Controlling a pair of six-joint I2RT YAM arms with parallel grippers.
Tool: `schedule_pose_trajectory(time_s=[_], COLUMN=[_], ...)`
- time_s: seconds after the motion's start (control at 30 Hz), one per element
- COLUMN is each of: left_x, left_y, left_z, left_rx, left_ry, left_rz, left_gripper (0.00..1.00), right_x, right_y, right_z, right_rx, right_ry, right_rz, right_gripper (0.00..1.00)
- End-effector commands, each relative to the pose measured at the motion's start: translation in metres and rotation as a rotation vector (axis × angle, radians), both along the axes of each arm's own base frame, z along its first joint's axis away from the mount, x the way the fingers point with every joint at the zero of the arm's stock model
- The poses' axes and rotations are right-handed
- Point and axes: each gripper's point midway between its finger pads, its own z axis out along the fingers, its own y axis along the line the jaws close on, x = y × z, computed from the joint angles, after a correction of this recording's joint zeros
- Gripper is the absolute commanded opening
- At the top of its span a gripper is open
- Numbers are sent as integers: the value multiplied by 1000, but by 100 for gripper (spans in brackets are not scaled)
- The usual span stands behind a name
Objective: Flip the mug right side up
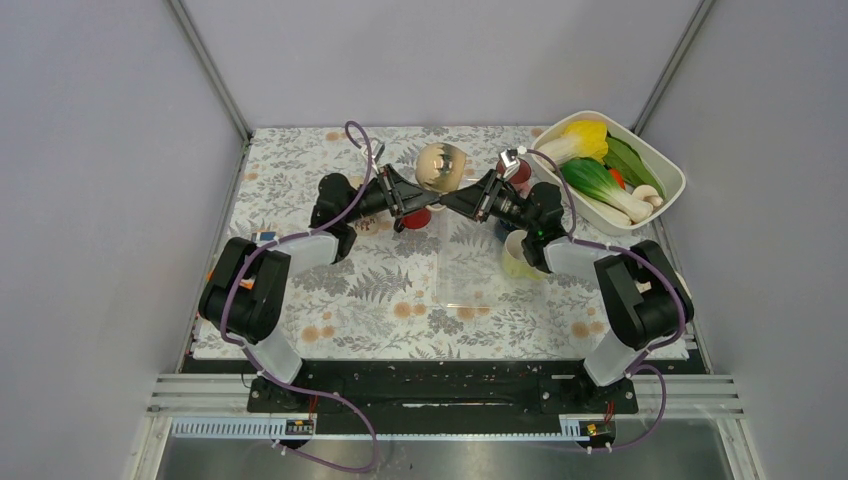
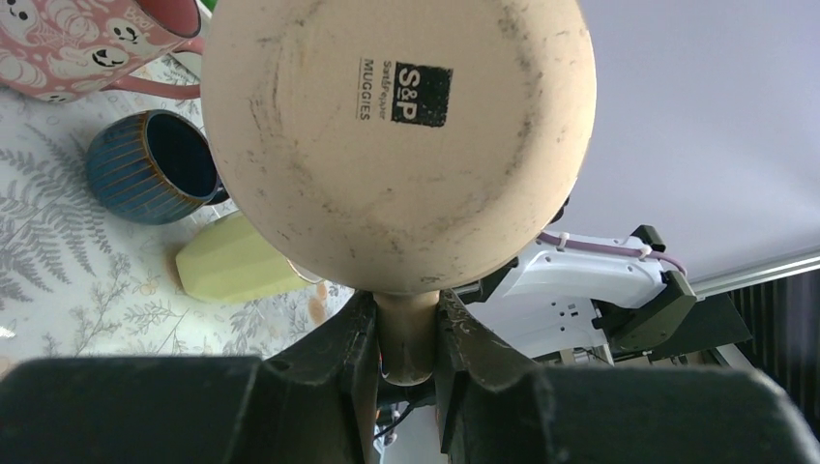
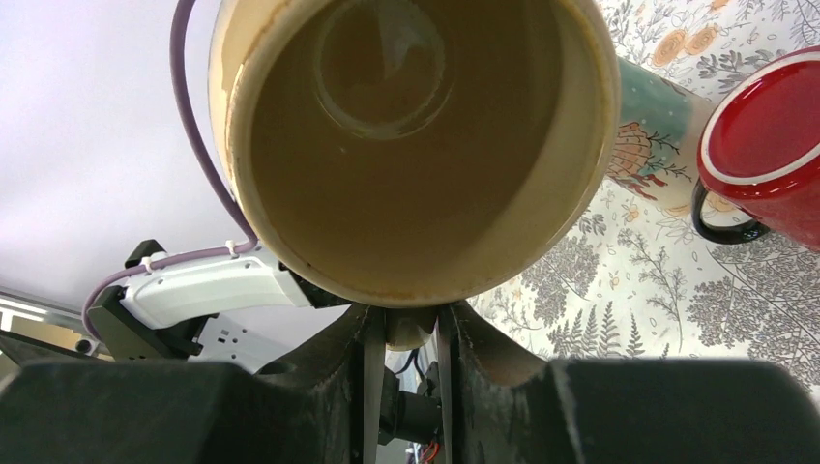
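Mug (image 1: pixel 441 165) held aloft on its side, toward twelve o'clock over the table (image 1: pixel 380 290), mouth facing three o'clock. Left claw (image 2: pixel 406 319) and right claw (image 3: pixel 408 324) both clamp its handle (image 2: pixel 406 338). Likely mid-handover: next, one releases and the other rotates it upright.

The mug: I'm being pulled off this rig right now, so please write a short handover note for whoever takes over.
Mug: on its side in the air above the far middle of the table.
Left hand: shut on the handle, facing the base.
Right hand: shut on the handle too, facing the open mouth.
Done: mug picked up, half turned.
Still to do: finish tipping it mouth up, set it on the table, release.
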Motion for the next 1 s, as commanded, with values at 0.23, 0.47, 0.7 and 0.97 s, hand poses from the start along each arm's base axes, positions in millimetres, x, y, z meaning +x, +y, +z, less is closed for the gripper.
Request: schedule_pose_trajectory(time_s=[0.23,0.47,0.7,0.97], left_x=[-26,-28,-35,-41], left_y=[1,1,-2,-11], left_z=[39,45,57,58], left_rx=[-23,-49,-106,-124], left_ry=[-205,-214,-228,-222], left_rz=[-46,-46,-54,-80], left_gripper=[0,0,0,0], right_x=[20,23,25,24], right_y=[-27,-31,-34,-36], right_z=[37,46,51,59], right_rx=[-102,11,107,160], right_ry=[-212,-154,-91,-81], right_rz=[-150,-133,-154,-165], right_gripper=[8,6,16,25])
